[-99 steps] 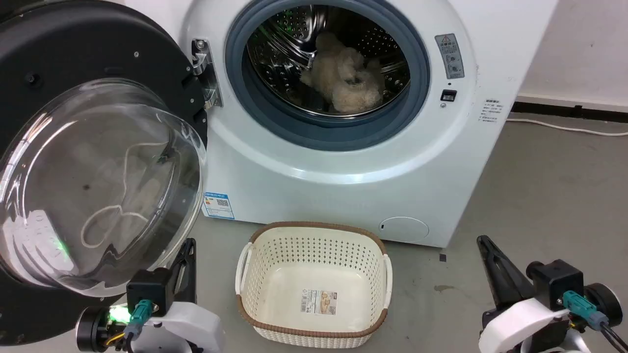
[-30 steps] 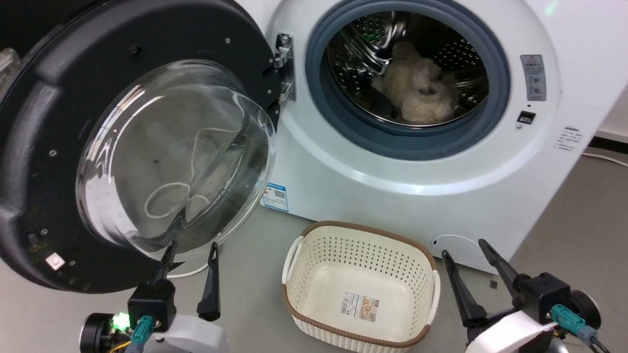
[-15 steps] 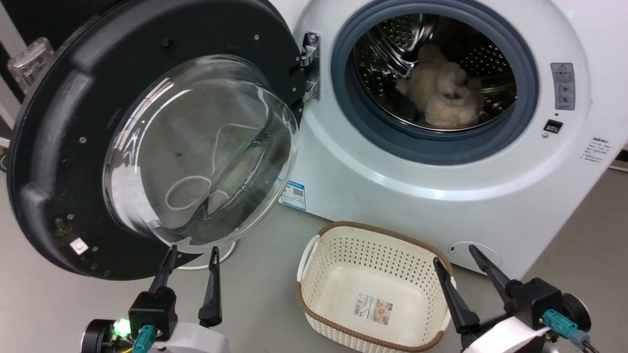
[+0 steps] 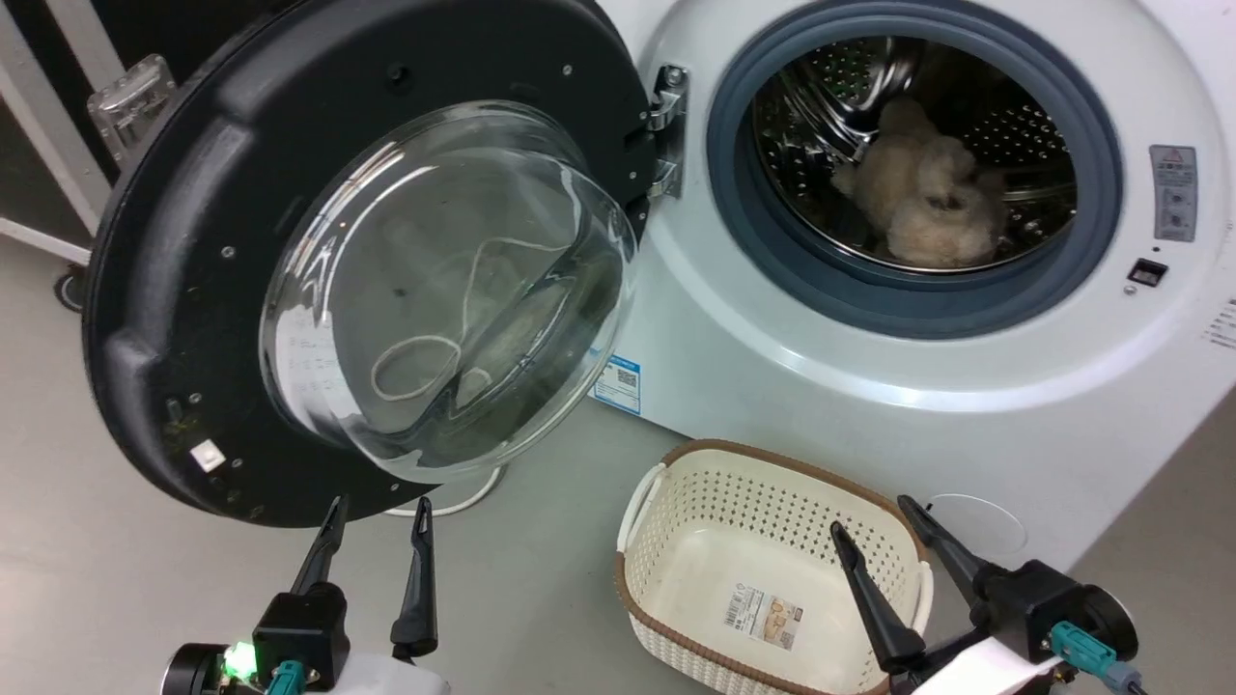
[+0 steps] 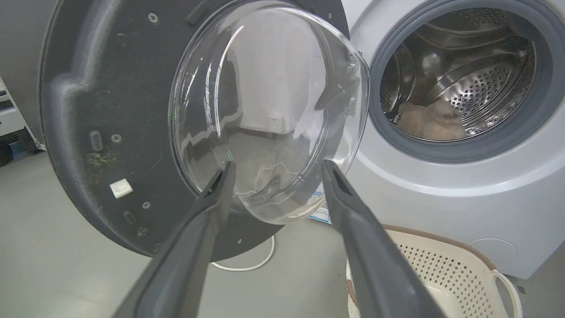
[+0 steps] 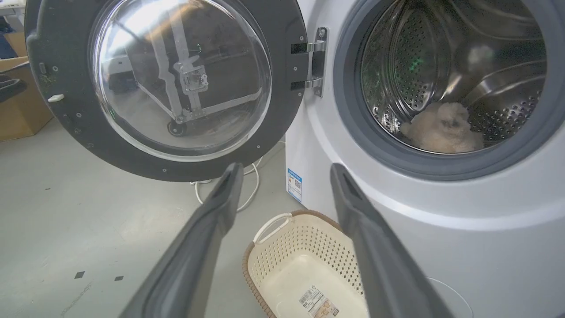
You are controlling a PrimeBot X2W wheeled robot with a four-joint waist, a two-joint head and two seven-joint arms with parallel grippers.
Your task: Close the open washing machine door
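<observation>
head view. door (image 4: 435, 290) wide open, hung on the hinge (image 4: 666, 135) at the left of the washer (image 4: 821, 386) mouth, glass bowl bulging toward the camera. beige fluffy lump (image 4: 922, 208) low in the steel drum (image 4: 821, 97), ringed by the grey gasket (image 4: 763, 241). blue sticker (image 4: 618, 383) low on the front, just past the bowl's edge. warning label (image 4: 1173, 193) and a small dark slot right of the mouth, seen from here alone. cream basket (image 4: 753, 502) on the floor before the washer, paper label on its bottom. white cable (image 4: 463, 502) looping out under the door. left gripper (image 4: 379, 504) at lower left, fingers parted, nothing held, tips just below the door's lower rim; touching or not, cannot tell. green light on its wrist. right gripper (image 4: 869, 514) at lower right, fingers parted, nothing held, tips over the basket's right side.

left wrist view. own fingers wide apart and empty, tips set against the lower part of the bowl; contact unclear. closer look at the black rim: yellowish specks, small white tab low left. basket corner at lower right.

right wrist view. own fingers wide apart, empty, basket between them lower down. door seen almost face-on, both hinge arms plain. added here: wheeled metal frame showing through the glass, cardboard box at the left edge.
</observation>
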